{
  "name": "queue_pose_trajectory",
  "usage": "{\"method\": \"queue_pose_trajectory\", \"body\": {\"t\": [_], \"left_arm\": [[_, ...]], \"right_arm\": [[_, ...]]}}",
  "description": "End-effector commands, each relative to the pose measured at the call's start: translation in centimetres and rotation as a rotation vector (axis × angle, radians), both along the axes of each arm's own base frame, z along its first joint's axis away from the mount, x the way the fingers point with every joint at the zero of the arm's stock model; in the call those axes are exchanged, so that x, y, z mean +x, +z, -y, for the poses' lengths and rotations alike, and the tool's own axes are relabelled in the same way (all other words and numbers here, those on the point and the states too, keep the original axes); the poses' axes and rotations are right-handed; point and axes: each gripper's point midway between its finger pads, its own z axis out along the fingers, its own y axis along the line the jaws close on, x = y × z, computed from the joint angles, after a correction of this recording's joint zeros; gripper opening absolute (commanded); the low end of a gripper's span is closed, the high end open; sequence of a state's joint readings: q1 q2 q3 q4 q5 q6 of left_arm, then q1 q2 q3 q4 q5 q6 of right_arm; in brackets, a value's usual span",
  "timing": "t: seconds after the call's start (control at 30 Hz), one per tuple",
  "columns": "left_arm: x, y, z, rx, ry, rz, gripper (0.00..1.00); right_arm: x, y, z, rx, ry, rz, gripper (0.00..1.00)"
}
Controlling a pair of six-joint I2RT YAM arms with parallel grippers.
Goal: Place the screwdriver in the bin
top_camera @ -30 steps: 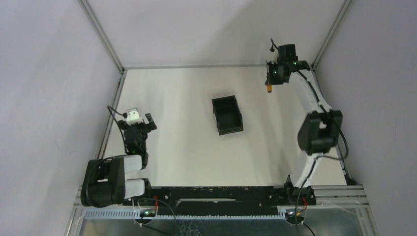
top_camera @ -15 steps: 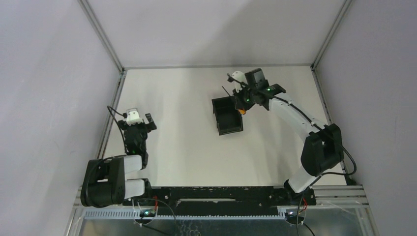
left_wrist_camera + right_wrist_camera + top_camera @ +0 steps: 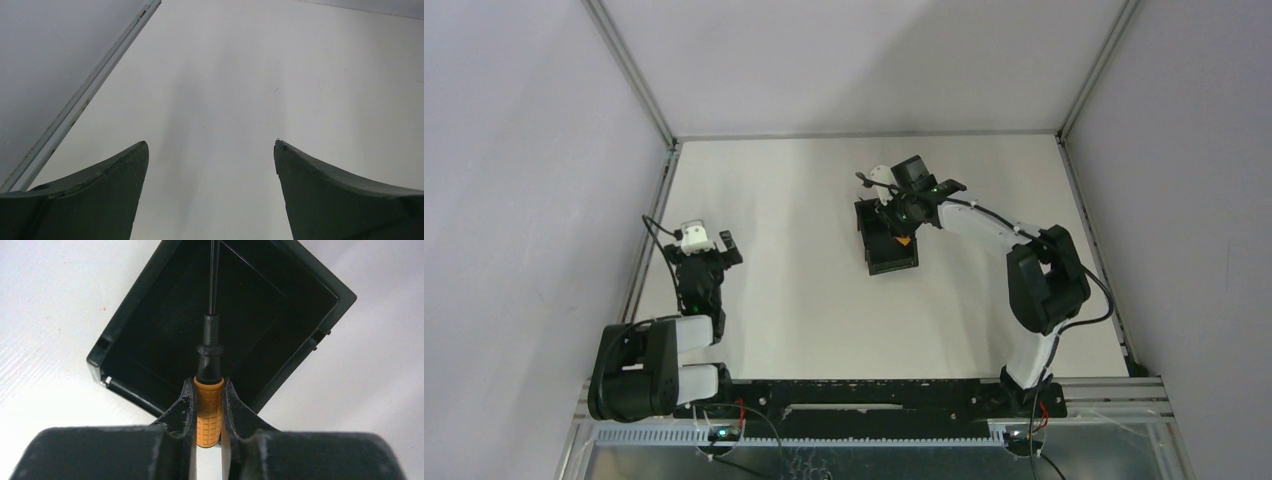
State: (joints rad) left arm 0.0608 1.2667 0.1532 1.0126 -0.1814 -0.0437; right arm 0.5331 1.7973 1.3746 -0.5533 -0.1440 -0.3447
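Nearly closed, pinching the orange handle of the screwdriver [image 3: 208,365] in the right gripper [image 3: 209,400], aimed shaft-first at the open middle of the bin [image 3: 127,320]. Keep centred between the walls, dip lower, then ease apart to drop it inside without a bounce. Wide open and empty at the left gripper [image 3: 210,150], well apart

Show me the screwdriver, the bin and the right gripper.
screwdriver [image 3: 208,415], right wrist view, orange handle.
bin [image 3: 270,325], right wrist view, bare floor.
right gripper [image 3: 208,386], right wrist view, between the fingertips.
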Motion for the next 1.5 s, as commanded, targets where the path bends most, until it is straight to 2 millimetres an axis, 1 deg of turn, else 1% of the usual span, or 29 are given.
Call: {"method": "queue_pose_trajectory", "body": {"t": [0.0, 0.07, 0.13, 0.2, 0.3, 0.43, 0.53, 0.6, 0.63, 0.67, 0.7, 0.73, 0.8, 0.83, 0.87, 0.9, 1.03, 1.07, 1.1, 1.13, 1.17, 1.23, 1.27, 1.37, 1.47], "left_arm": [[1.1, 2.9, -0.2, 0.024, 0.005, 0.084, 1.00], [1.2, 3.0, -0.1, 0.024, 0.003, 0.084, 1.00], [1.1, 2.9, -0.1, 0.024, 0.005, 0.084, 1.00], [1.2, 3.0, -0.1, 0.024, 0.004, 0.085, 1.00], [1.2, 3.0, -0.1, 0.024, 0.004, 0.085, 1.00], [1.1, 2.9, -0.1, 0.024, 0.004, 0.084, 1.00], [1.2, 3.0, -0.1, 0.024, 0.004, 0.085, 1.00], [1.2, 3.0, -0.1, 0.024, 0.004, 0.085, 1.00], [1.2, 3.0, -0.2, 0.024, 0.005, 0.085, 1.00], [1.1, 2.9, -0.2, 0.024, 0.005, 0.084, 1.00], [1.1, 3.0, -0.1, 0.024, 0.004, 0.084, 1.00], [1.2, 3.0, -0.2, 0.024, 0.005, 0.085, 1.00], [1.1, 2.9, -0.1, 0.024, 0.003, 0.084, 1.00], [1.1, 3.0, -0.1, 0.025, 0.004, 0.084, 1.00], [1.1, 2.9, -0.1, 0.024, 0.004, 0.083, 1.00], [1.2, 3.0, -0.1, 0.024, 0.004, 0.084, 1.00], [1.1, 3.0, -0.2, 0.024, 0.005, 0.084, 1.00], [1.2, 3.0, -0.1, 0.024, 0.004, 0.085, 1.00], [1.2, 2.9, -0.1, 0.024, 0.003, 0.084, 1.00], [1.1, 3.0, -0.2, 0.024, 0.005, 0.085, 1.00], [1.1, 2.9, -0.1, 0.024, 0.004, 0.084, 1.00], [1.2, 3.0, -0.1, 0.024, 0.003, 0.085, 1.00], [1.2, 3.0, -0.1, 0.024, 0.004, 0.084, 1.00], [1.2, 3.0, -0.1, 0.024, 0.005, 0.084, 1.00], [1.2, 3.0, -0.1, 0.024, 0.004, 0.086, 1.00]], "right_arm": [[1.0, -0.2, -0.6, -0.021, 0.007, 0.048, 0.22], [1.0, -0.4, -0.5, -0.028, 0.002, 0.043, 0.32], [1.0, -0.4, -0.5, -0.027, 0.002, 0.042, 0.46], [1.0, 0.0, -0.7, -0.022, 0.002, 0.052, 0.52], [1.0, 1.0, -1.2, -0.004, 0.007, 0.080, 0.54], [0.9, 3.3, -2.0, 0.053, 0.005, 0.118, 0.55], [1.1, 6.2, -1.9, 0.112, -0.064, 0.167, 0.56], [1.7, 8.2, -0.9, 0.152, -0.176, 0.197, 0.59], [2.0, 9.1, 0.0, 0.177, -0.247, 0.203, 0.62], [2.2, 9.8, 1.0, 0.212, -0.320, 0.191, 0.63], [2.5, 10.1, 2.3, 0.236, -0.387, 0.175, 0.66], [2.8, 10.4, 3.7, 0.271, -0.469, 0.145, 0.66], [3.2, 9.8, 6.7, 0.281, -0.602, 0.106, 0.77], [3.3, 9.1, 8.1, 0.270, -0.644, 0.088, 0.84], [3.5, 8.5, 10.0, 0.246, -0.706, 0.080, 0.97], [3.6, 7.7, 11.7, 0.230, -0.766, 0.065, 0.99], [3.4, 5.4, 18.8, 0.201, -0.991, 0.035, 1.00], [3.3, 4.9, 21.0, 0.191, -1.056, 0.040, 1.00], [3.1, 4.6, 22.0, 0.187, -1.085, 0.037, 1.00], [3.0, 4.3, 23.8, 0.186, -1.133, 0.035, 1.00], [2.8, 4.0, 25.0, 0.188, -1.164, 0.031, 1.00], [2.8, 3.9, 26.4, 0.214, -1.204, 0.031, 1.00], [2.8, 3.8, 26.7, 0.228, -1.208, 0.028, 1.00], [3.0, 4.0, 27.1, 0.236, -1.207, 0.042, 1.00], [3.1, 4.0, 27.0, 0.238, -1.198, 0.045, 1.00]]}}
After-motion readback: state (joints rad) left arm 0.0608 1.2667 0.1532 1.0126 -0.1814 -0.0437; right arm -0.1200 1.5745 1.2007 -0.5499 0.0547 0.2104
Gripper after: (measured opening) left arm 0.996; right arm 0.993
